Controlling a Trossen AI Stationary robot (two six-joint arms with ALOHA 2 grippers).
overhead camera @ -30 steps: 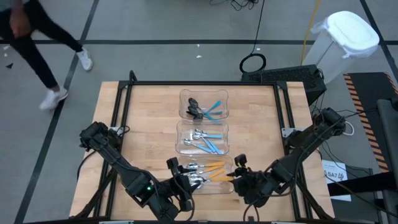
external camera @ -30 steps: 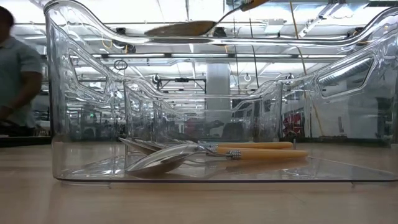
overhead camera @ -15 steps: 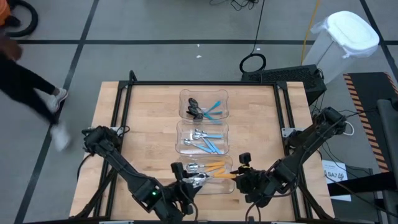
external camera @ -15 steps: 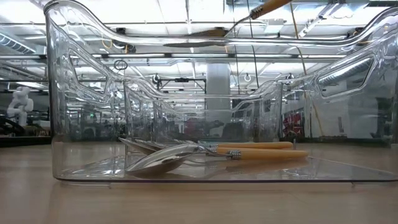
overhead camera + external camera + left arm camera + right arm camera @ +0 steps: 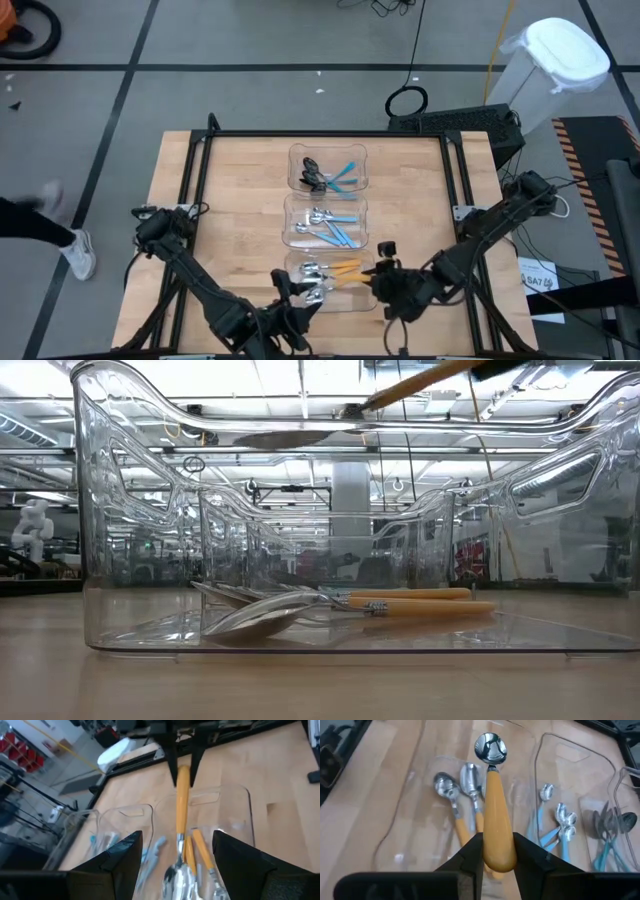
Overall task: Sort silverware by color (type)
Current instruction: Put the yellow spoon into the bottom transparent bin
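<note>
An orange spoon (image 5: pixel 492 795) is clamped by its handle between the fingers (image 5: pixel 530 857) of the right hand (image 5: pixel 372 277) and held above the near bin (image 5: pixel 372 303), its silver bowl pointing over that bin's middle. In the low view the same spoon (image 5: pixel 330 420) is seen above the bin's rim, tilted, with the handle higher than the bowl. Inside the near bin, further orange spoons (image 5: pixel 335 275) are lying on the bottom, their silver bowls toward the left-hand side and their handles toward the right hand.

The left hand (image 5: pixel 290 300) is held just beside the near bin, on the side opposite the right hand, with its fingers (image 5: pixel 115 860) spread apart and nothing between them. From its wrist view the held spoon (image 5: pixel 181 805) is seen pointing toward it.

Beyond the near bin, the middle bin (image 5: pixel 292 215) is seen to hold blue spoons (image 5: pixel 330 228) with silver bowls. Beyond that, the far bin (image 5: pixel 362 160) holds dark spoons (image 5: pixel 328 177) with blue handles. All three bins are set in a row down the middle of the wooden surface (image 5: pixel 240 200).

Away from the surface, on the floor to the left-hand side of the near bin, a person's leg and shoe (image 5: pixel 78 252) are seen.
</note>
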